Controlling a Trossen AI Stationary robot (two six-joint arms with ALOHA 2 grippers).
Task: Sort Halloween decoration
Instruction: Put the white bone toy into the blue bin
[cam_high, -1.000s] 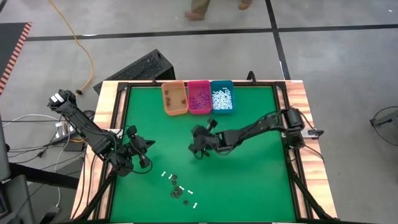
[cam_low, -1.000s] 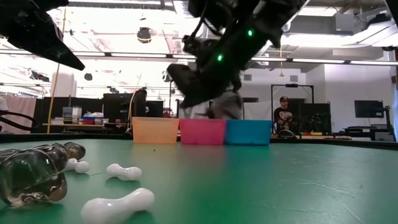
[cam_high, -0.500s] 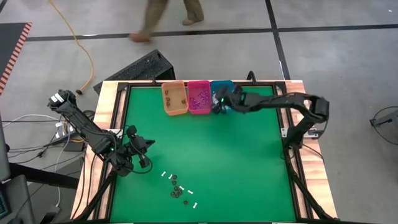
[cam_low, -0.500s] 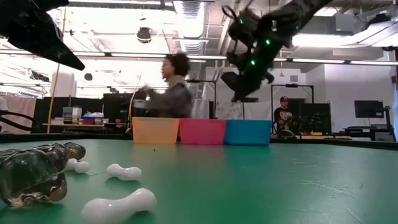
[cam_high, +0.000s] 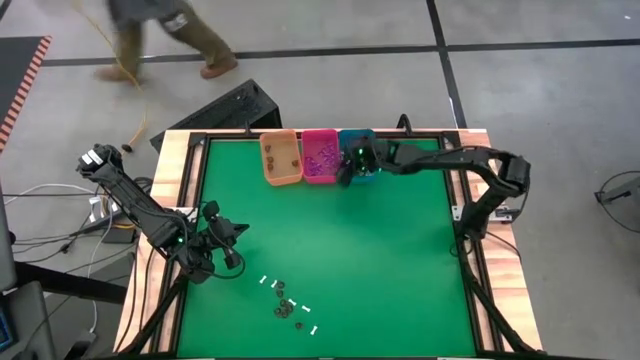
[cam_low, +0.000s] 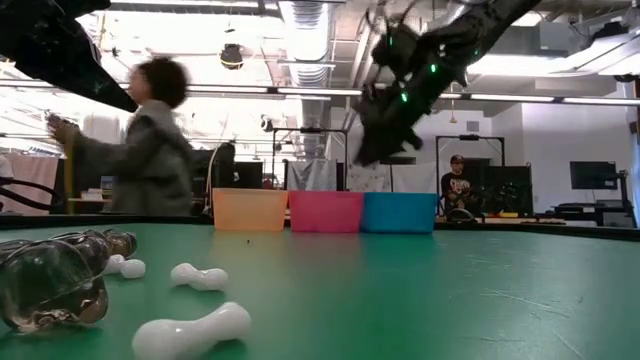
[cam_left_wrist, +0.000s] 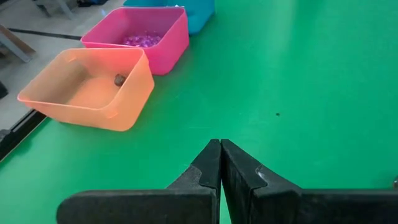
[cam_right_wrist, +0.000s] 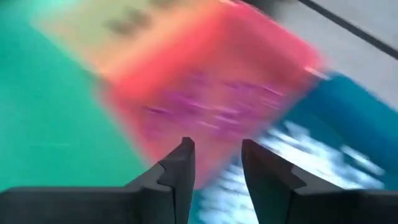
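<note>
Three bins (cam_high: 319, 156) at the table's far edge already hold sorted pieces; a small cluster of white sticks (cam_high: 268, 283) and dark bits (cam_high: 284, 308) is left near the front. The right gripper (cam_right_wrist: 214, 155) hangs over the teal bin (cam_high: 358, 154), fingers parted and empty. The left gripper (cam_left_wrist: 220, 152) waits, pinched together on nothing. No writing is readable.

We see a table (cam_high: 400, 260) covered in matt green felt-like cloth, with bare wood along its edges. At its far edge the orange bin (cam_left_wrist: 87, 90), pink bin (cam_left_wrist: 149, 34) and blue bin (cam_low: 399, 212) look like smooth, slightly translucent plastic. Nearer us, white sticks (cam_low: 190, 330) shine glossy, beside a glassy dark piece (cam_low: 50, 280).
</note>
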